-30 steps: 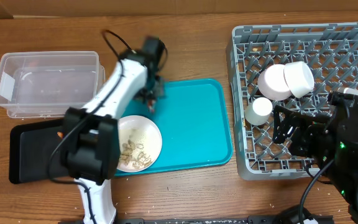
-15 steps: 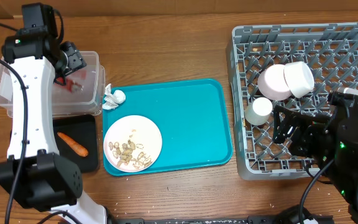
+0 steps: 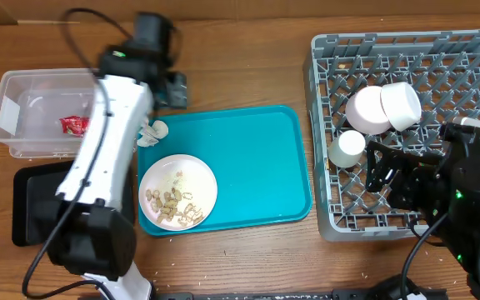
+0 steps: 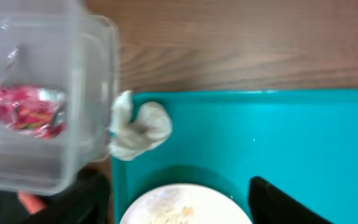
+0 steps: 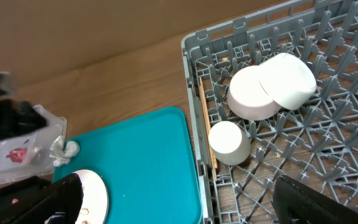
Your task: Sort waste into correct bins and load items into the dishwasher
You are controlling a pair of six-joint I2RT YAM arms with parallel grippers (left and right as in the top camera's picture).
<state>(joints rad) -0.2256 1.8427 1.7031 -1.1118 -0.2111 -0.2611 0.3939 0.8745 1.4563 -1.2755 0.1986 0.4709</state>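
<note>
Sorting waste looks like the step in hand: the grey dish rack (image 3: 407, 50), right of the teal tray (image 3: 257, 167), already holds two bowls (image 3: 382, 107), a cup (image 3: 347, 148) and chopsticks (image 5: 205, 124), and the right gripper (image 3: 386, 177) hovers over its near side, fingers spread and empty. Left of the tray the clear tub (image 3: 32, 92) holds the red wrapper (image 3: 73, 125), and on the tray's near-left part the plate (image 3: 192, 171) carries beige scraps (image 3: 173, 204). The crumpled napkin (image 4: 138, 127) lies at the tray's far-left corner, touching the tub's wall, and I judge it next: the left gripper (image 3: 173, 87), blurred just beyond that corner with its fingers part open, should descend spread and pinch it.
</note>
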